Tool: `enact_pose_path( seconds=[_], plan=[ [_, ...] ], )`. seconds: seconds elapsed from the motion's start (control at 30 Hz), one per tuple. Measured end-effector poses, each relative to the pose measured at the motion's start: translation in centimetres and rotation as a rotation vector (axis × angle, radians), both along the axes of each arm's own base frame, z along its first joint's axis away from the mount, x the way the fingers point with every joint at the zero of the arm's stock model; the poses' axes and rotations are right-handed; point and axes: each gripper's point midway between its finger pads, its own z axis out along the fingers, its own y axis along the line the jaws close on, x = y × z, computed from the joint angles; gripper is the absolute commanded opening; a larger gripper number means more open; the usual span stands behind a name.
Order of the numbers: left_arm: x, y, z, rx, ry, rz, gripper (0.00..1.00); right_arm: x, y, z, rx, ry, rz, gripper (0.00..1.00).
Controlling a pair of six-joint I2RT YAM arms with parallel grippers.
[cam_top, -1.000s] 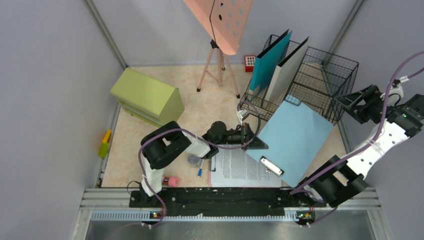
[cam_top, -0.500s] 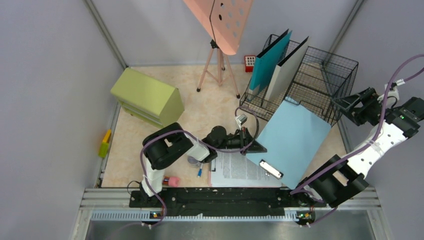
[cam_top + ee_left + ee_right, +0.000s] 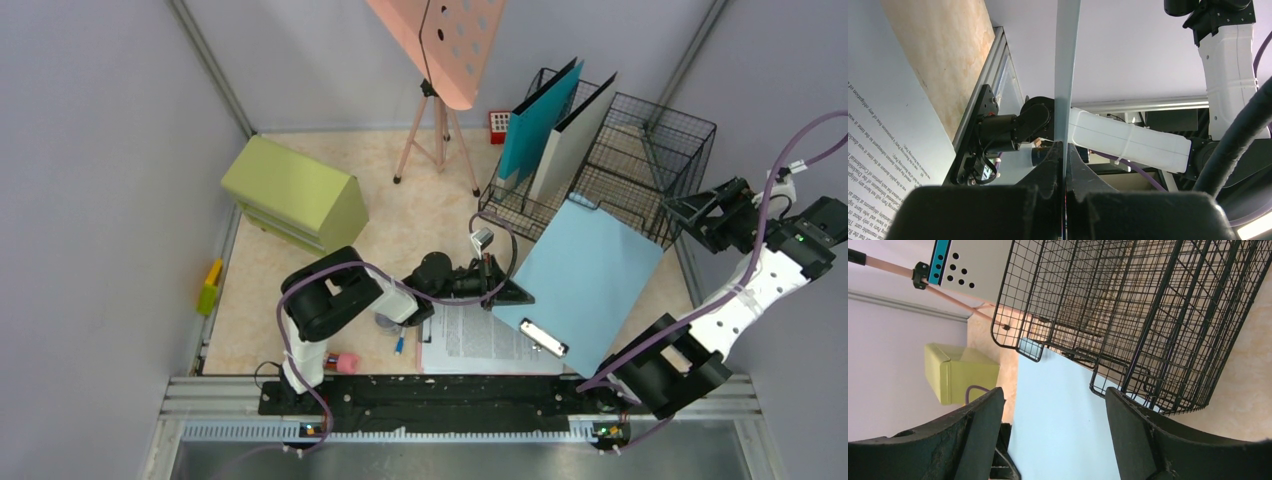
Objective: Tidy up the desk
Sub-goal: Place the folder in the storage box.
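The desk (image 3: 420, 215) is a pale peach marbled top. A light blue clipboard (image 3: 590, 270) with a silver clip lies tilted, its far edge resting against the black wire rack (image 3: 640, 150). My left gripper (image 3: 508, 292) is shut on the clipboard's left edge. In the left wrist view the board shows edge-on as a thin strip (image 3: 1066, 75) pinched between the jaws of the left gripper (image 3: 1064, 152). My right gripper (image 3: 692, 212) is open and empty, held high to the right of the rack. In the right wrist view it (image 3: 1055, 407) looks down on the clipboard (image 3: 1063, 425) and the rack (image 3: 1148, 315).
A printed sheet (image 3: 475, 340) lies under the clipboard's near corner. A green drawer cabinet (image 3: 295, 192) stands at the left, a pink music stand (image 3: 440, 45) at the back. Teal (image 3: 538, 120) and white (image 3: 578, 135) folders stand in the rack. Small items lie near the left arm's base.
My left gripper has stayed almost still with the clipboard's edge in it. The right gripper has shifted slightly.
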Motion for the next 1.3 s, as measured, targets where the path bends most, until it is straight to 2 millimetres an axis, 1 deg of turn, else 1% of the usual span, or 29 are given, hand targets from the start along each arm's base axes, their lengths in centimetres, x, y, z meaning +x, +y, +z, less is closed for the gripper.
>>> enact_pose_path(
  seconds=[0.3,0.5,0.7,0.77,0.87,1.07,1.2,1.3],
  plan=[
    [0.2,-0.1,0.2,-0.017,0.016,0.006,0.0,-0.1,0.2,0.1,0.0,-0.002,-0.002,0.74],
    [0.7,-0.6,-0.7,-0.024,0.044,0.01,0.0,-0.2,0.3,0.4,0.003,-0.005,-0.01,0.74],
    [0.8,-0.7,-0.6,-0.04,0.079,0.009,0.0,-0.5,0.7,0.8,-0.012,-0.02,-0.015,0.73],
    [0.8,-0.7,-0.5,-0.045,0.088,0.01,0.0,-0.7,0.8,0.6,-0.011,-0.019,-0.017,0.73],
    [0.7,-0.7,-0.1,-0.059,0.093,0.011,0.0,-1.0,1.1,-0.3,0.008,-0.006,-0.022,0.73],
    [0.3,-0.7,-0.6,-0.051,0.112,0.017,0.0,-1.4,1.6,-1.9,0.066,0.027,-0.033,0.73],
    [0.2,-0.6,-0.6,-0.048,0.126,0.019,0.0,-1.6,1.8,-1.9,0.062,0.027,-0.032,0.73],
    [0.2,-0.7,-0.6,-0.049,0.13,0.022,0.0,-2.1,2.1,-2.1,0.045,0.039,-0.032,0.73]
  ],
)
